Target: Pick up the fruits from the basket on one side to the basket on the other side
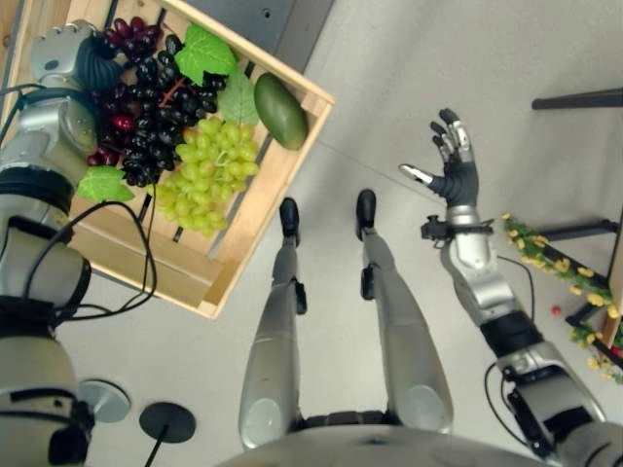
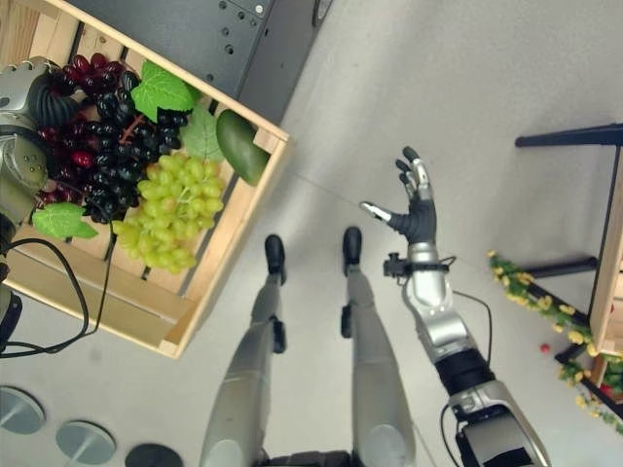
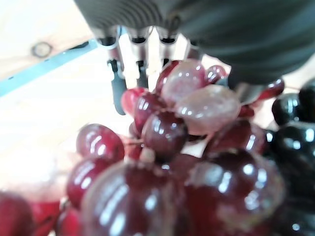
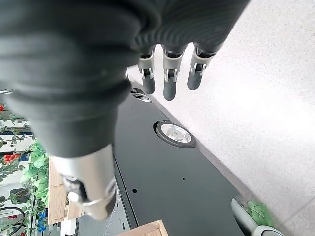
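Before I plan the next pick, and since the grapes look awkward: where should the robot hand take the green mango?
Probably across the mango middle, from above: it lies flat against the crate rim, its long sides partly exposed beside the green grapes.

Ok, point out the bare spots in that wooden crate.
In the wooden crate, bare slats lie along the near rim below the green grapes. Crowded: dark grapes, red grapes under the left robot hand, mango against the rim.

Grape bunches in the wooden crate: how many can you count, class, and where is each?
3. Red grapes by the left robot hand, dark grapes in the middle, green grapes nearest the mango. Others may be hidden.
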### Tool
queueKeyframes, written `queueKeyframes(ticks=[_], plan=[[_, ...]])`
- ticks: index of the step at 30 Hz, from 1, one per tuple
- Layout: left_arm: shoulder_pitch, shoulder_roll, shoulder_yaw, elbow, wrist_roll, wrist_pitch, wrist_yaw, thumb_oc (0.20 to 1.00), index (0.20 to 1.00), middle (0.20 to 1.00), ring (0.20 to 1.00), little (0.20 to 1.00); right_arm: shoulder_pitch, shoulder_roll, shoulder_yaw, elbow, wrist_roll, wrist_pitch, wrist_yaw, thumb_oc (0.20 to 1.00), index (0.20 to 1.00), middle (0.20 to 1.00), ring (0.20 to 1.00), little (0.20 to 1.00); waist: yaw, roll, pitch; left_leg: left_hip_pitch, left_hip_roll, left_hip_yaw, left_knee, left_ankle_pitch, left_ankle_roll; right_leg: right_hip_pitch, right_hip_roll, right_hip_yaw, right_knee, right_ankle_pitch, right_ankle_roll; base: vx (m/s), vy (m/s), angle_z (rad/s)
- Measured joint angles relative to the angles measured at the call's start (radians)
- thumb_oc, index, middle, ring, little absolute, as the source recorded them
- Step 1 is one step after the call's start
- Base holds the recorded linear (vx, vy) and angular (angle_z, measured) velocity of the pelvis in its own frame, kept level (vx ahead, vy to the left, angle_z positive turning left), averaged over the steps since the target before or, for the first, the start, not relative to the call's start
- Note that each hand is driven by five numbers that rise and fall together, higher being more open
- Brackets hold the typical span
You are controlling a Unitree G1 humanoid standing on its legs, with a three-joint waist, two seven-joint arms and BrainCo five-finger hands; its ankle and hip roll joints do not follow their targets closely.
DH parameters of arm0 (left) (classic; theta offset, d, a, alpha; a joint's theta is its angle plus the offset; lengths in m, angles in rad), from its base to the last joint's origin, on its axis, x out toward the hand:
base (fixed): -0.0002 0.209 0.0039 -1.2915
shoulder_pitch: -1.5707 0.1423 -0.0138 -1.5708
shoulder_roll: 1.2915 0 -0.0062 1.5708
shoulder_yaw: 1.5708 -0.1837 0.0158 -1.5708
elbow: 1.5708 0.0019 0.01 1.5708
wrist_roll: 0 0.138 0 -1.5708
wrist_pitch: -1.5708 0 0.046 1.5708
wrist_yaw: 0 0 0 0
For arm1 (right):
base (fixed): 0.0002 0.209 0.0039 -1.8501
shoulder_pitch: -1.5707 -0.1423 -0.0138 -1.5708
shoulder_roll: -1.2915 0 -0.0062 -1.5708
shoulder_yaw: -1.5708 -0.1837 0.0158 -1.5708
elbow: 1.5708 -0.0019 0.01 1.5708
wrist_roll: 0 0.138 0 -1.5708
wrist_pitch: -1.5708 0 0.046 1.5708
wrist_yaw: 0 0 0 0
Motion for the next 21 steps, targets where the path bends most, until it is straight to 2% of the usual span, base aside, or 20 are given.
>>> queueKeyframes(ticks=[5, 6, 9, 10, 11, 14, 17, 18, 21], plan=[[0.113, 0.004, 0.117, -0.092, -0.069, -0.010, 0.046, 0.200, 0.200, 0.200, 0.200, 0.200, -0.008, 0.004, 0.013, 0.002, -0.002, -0.001, -0.004, 1.000, 1.000, 1.000, 1.000, 1.000, 0.012, -0.003, 0.000, 0.004, 0.001, 0.001, 0.001, 0.000, 0.000, 0.002, 0.000, 0.001, 0.006, 0.000, 0.000, 0.00, -0.007, 0.00], [0.181, 0.005, 0.187, -0.175, -0.078, -0.014, 0.065, 0.200, 0.200, 0.200, 0.200, 0.200, -0.005, 0.006, 0.014, 0.003, -0.002, -0.002, -0.011, 1.000, 1.000, 1.000, 1.000, 1.000, 0.006, -0.006, 0.001, 0.010, 0.001, 0.002, 0.001, 0.000, 0.000, 0.006, 0.000, 0.002, 0.007, 0.000, 0.000, 0.00, 0.000, 0.00], [0.330, -0.016, 0.300, -0.341, -0.080, -0.027, 0.108, 0.200, 0.200, 0.200, 0.200, 0.200, -0.003, 0.012, 0.011, 0.004, -0.004, -0.003, -0.022, 1.000, 1.000, 1.000, 1.000, 1.000, 0.021, -0.011, 0.002, 0.028, 0.002, 0.000, 0.001, 0.000, 0.000, 0.026, 0.000, 0.001, 0.007, -0.001, 0.000, -0.01, -0.001, 0.01], [0.431, -0.026, 0.386, -0.463, -0.087, -0.033, 0.122, 0.200, 0.200, 0.200, 0.200, 0.200, 0.001, 0.017, 0.005, 0.003, -0.011, -0.005, -0.023, 1.000, 1.000, 1.000, 1.000, 1.000, 0.025, -0.015, 0.003, 0.038, 0.002, -0.001, 0.000, 0.000, 0.000, 0.035, 0.000, 0.001, 0.007, -0.001, 0.000, 0.00, 0.000, 0.00], [0.510, -0.054, 0.454, -0.558, -0.099, -0.040, 0.142, 0.200, 0.200, 0.200, 0.200, 0.200, 0.010, 0.018, -0.006, 0.004, -0.014, -0.005, -0.023, 1.000, 1.000, 1.000, 1.000, 1.000, 0.030, -0.015, 0.003, 0.051, 0.002, -0.001, 0.000, 0.000, 0.000, 0.048, 0.000, 0.001, 0.007, -0.001, 0.000, -0.04, -0.002, 0.03], [0.624, -0.140, 0.559, -0.696, -0.100, -0.052, 0.179, 0.200, 0.200, 0.200, 0.200, 0.200, 0.032, 0.020, -0.033, 0.008, -0.023, -0.003, -0.022, 1.000, 1.000, 1.000, 1.000, 1.000, 0.059, -0.016, 0.002, 0.088, 0.002, -0.004, 0.000, 0.000, 0.000, 0.088, 0.000, -0.001, 0.006, -0.003, 0.000, -0.02, 0.014, 0.04], [0.725, -0.164, 0.607, -0.803, -0.097, -0.061, 0.199, 0.200, 0.200, 0.200, 0.200, 0.200, 0.038, 0.017, -0.043, 0.007, -0.023, 0.005, -0.003, 1.000, 1.000, 1.000, 1.000, 1.000, 0.067, -0.016, 0.002, 0.120, 0.003, -0.013, -0.002, -0.001, -0.002, 0.123, 0.000, -0.009, 0.008, -0.011, 0.007, -0.02, 0.027, 0.08], [0.764, -0.198, 0.649, -0.860, -0.098, -0.062, 0.200, 0.200, 0.200, 0.200, 0.200, 0.200, 0.050, 0.012, -0.049, 0.008, -0.022, 0.014, 0.014, 1.000, 1.000, 1.000, 1.000, 1.000, 0.082, -0.017, 0.003, 0.138, 0.002, -0.011, -0.002, -0.001, -0.002, 0.139, -0.001, -0.008, 0.009, -0.011, 0.007, 0.00, 0.000, 0.00], [0.809, -0.223, 0.661, -0.909, -0.104, -0.087, 0.205, 0.200, 0.200, 0.200, 0.200, 0.200, 0.079, 0.002, -0.050, 0.008, -0.019, 0.032, 0.051, 1.000, 1.000, 1.000, 1.000, 1.000, 0.088, -0.017, 0.003, 0.187, 0.004, -0.008, -0.007, -0.001, -0.002, 0.188, 0.000, -0.008, 0.008, -0.015, 0.006, -0.01, 0.005, 0.02]])
